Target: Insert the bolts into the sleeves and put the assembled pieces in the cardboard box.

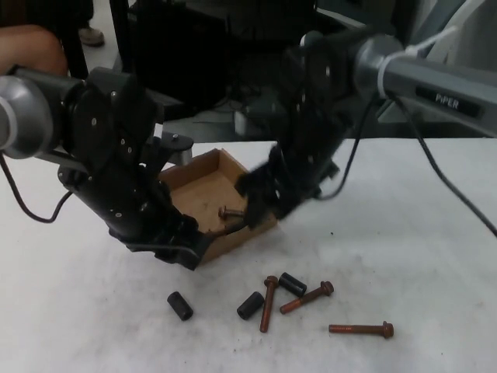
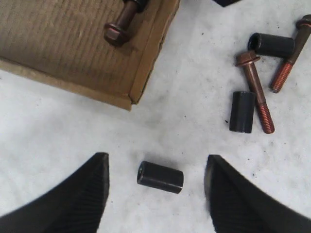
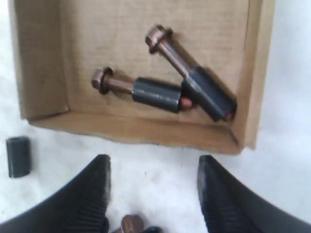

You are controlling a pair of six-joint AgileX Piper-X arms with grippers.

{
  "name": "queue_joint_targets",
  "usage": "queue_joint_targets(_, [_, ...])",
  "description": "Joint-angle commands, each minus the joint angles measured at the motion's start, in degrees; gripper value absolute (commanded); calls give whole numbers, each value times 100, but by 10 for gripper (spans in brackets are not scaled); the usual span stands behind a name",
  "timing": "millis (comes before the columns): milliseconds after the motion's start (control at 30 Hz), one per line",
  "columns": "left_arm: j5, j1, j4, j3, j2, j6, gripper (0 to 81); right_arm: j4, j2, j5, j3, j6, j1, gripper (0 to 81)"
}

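You are reaching for the sleeve point(image 2: 160, 177) at 7 o'clock from the cardboard box point(image 2: 58, 48) with the released left gripper point(image 2: 156, 167); next, move down onto it and clench on it, while the right gripper point(image 3: 153, 170) is hanging released, empty.

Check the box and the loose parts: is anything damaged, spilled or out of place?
Nothing stands out. Two assembled pieces lie inside the box; three bolts and three sleeves lie loose on the bench, none visibly damaged.

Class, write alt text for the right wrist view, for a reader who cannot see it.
Two assembled pieces, each a copper-coloured bolt through a black sleeve, lie inside the cardboard box. The right gripper hangs open outside the box's wall, and a loose sleeve lies on the white bench.
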Motion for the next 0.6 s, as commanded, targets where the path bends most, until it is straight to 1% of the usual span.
queue_joint_targets(0, [-45, -21, -104, -16, -90, 43, 549, -121, -48, -38, -262, -38, 15, 510])
queue_joint_targets(133, [-45, -21, 85, -16, -90, -11, 549, -65, -48, 2, -507, 83, 15, 510])
queue_joint_targets(367, [-45, -42, 620, -16, -125, -477, 549, 1312, -48, 610, -542, -143, 107, 510])
queue_joint_targets(567, [-488, -243, 928, -16, -143, -466, 549, 1340, -48, 664, -545, -178, 194, 510])
